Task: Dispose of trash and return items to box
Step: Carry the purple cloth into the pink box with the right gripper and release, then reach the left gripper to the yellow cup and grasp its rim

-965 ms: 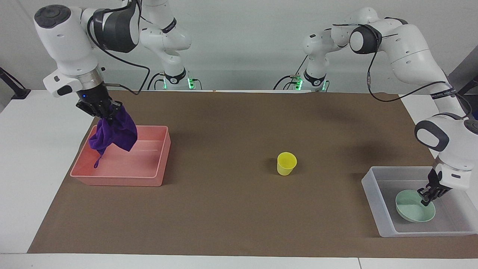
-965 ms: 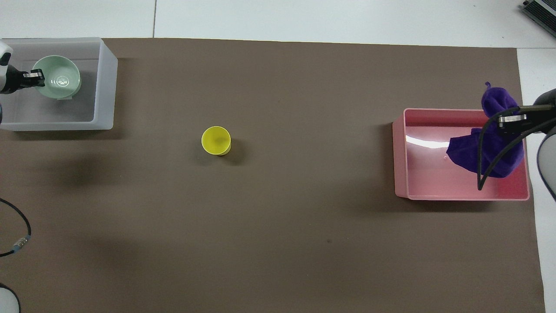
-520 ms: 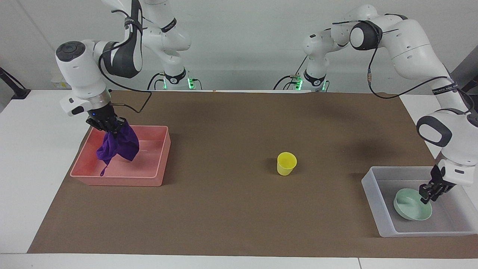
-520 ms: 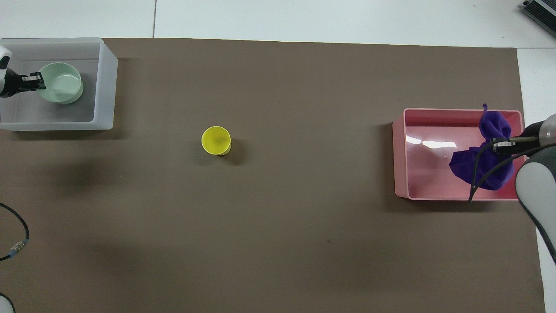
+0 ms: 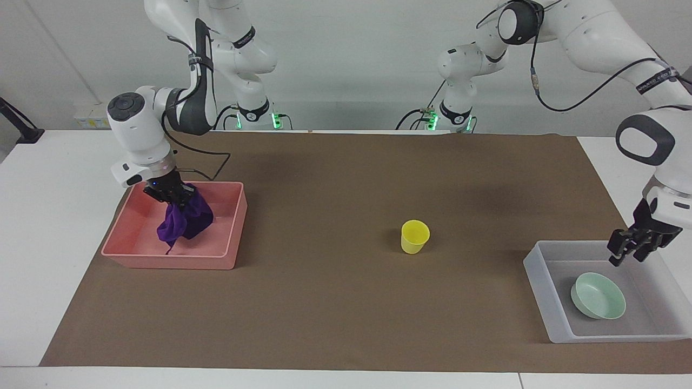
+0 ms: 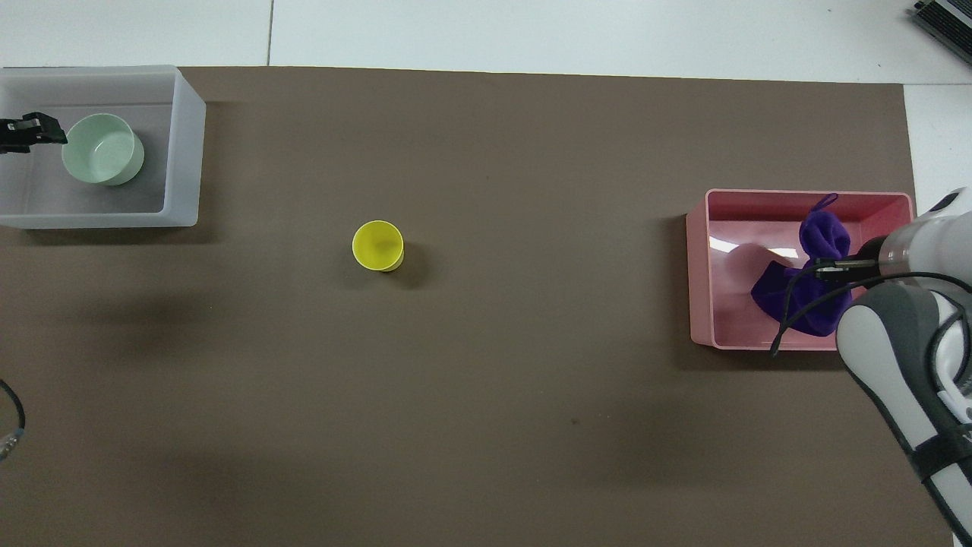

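Note:
The purple cloth (image 5: 184, 224) (image 6: 797, 292) hangs bunched from my right gripper (image 5: 175, 199) (image 6: 824, 266), which is shut on its top. Its lower folds rest on the floor of the pink tray (image 5: 238, 216) (image 6: 699, 266). The mint-green bowl (image 5: 599, 296) (image 6: 102, 149) lies upright in the translucent box (image 5: 540, 292) (image 6: 186, 152). My left gripper (image 5: 626, 259) (image 6: 49, 131) hovers open above the box, beside the bowl and clear of it. The yellow cup (image 5: 414, 236) (image 6: 377, 245) stands upright on the brown mat between tray and box.
The brown mat (image 5: 335, 313) covers most of the white table. The pink tray sits at the right arm's end, the box at the left arm's end. A loose cable (image 6: 11, 425) lies near the left arm's base.
My right gripper came down, lowering the cloth into the pink tray. My left gripper let go of the bowl and rose; the bowl now sits flat in the box.

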Controlling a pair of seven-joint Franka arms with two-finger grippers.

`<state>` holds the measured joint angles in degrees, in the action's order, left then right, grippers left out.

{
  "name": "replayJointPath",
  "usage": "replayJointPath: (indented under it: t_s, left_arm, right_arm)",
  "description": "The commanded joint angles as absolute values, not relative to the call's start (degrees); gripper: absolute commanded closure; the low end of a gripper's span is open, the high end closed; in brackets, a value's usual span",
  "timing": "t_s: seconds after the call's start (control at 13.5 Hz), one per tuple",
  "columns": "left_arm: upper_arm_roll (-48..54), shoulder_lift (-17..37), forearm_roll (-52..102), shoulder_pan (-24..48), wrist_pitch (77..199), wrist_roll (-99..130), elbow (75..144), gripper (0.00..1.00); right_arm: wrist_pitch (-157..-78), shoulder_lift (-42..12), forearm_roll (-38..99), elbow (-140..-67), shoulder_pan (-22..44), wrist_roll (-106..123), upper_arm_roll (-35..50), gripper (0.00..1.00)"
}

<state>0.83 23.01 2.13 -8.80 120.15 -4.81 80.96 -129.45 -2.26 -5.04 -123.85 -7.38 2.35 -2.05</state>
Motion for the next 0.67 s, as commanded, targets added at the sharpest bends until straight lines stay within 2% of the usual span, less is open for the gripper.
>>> replayJointPath:
  t_s: [0.0,0.15,0.22,0.3,0.37,0.45,0.59]
  left_arm:
    - [0.1,19.4,1.1,-4.0,115.5,-4.7,83.8,0.12]
    - [0.2,18.4,1.1,-1.4,112.7,-4.4,84.5,0.09]
    - [0.2,17.8,1.1,0.0,112.3,-4.3,85.5,0.03]
    - [0.1,17.2,1.1,1.7,112.4,-4.2,87.0,0.00]
    - [0.2,16.5,1.1,3.3,112.8,-3.6,88.6,0.00]
    - [0.1,15.7,1.1,5.6,113.4,-2.2,90.7,0.00]
    - [0.2,14.0,1.1,9.5,117.4,1.2,95.9,0.00]
  right_arm:
    - [-131.7,-2.2,-4.0,-124.6,-8.3,1.6,-1.3,0.57]
    - [-131.7,-2.2,-4.0,-124.6,-8.3,1.6,-1.3,0.57]
    - [-131.7,-2.2,-4.0,-124.6,-8.3,1.6,-1.3,0.57]
    - [-131.7,-2.3,-4.0,-124.5,-8.3,1.6,-1.3,0.53]
    - [-131.4,-2.3,-4.0,-124.3,-8.1,1.6,-1.2,0.43]
    - [-131.0,-2.2,-4.0,-123.9,-7.7,1.6,-1.2,0.28]
    - [-128.9,-1.3,-4.0,-122.2,-7.5,1.1,-0.7,0.10]
